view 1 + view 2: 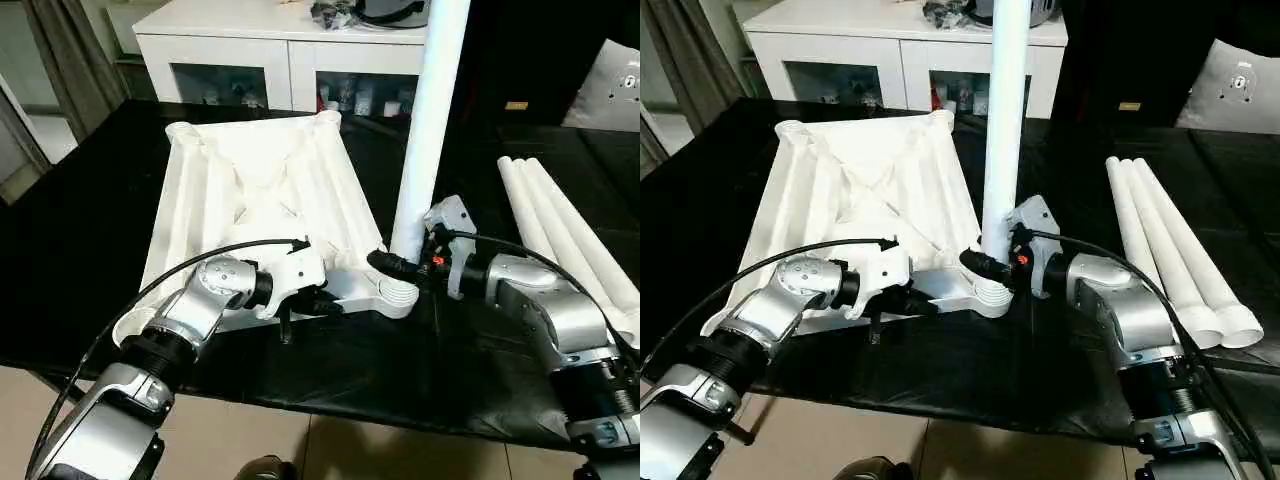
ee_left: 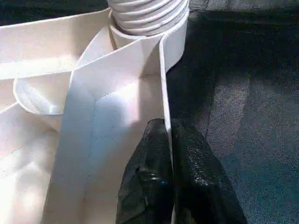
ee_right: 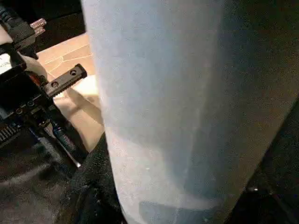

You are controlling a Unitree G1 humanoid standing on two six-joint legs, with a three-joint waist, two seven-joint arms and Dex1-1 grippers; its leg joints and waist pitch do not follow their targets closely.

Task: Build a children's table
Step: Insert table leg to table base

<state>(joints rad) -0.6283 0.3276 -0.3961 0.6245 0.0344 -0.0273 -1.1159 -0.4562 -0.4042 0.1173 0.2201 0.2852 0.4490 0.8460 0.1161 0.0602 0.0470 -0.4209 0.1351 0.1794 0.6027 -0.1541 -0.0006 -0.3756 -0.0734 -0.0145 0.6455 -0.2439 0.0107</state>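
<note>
Tabletop (image 1: 255,185) rim pinched by closed left gripper (image 2: 169,140); upright leg (image 1: 428,130), centre frame, held in closed right gripper (image 1: 425,262), axis vertical over corner socket (image 1: 395,295).

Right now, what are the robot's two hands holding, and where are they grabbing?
The left gripper pinches the upside-down table top by its thin near edge wall. The right gripper holds the upright leg near its bottom, above the corner socket.
</note>
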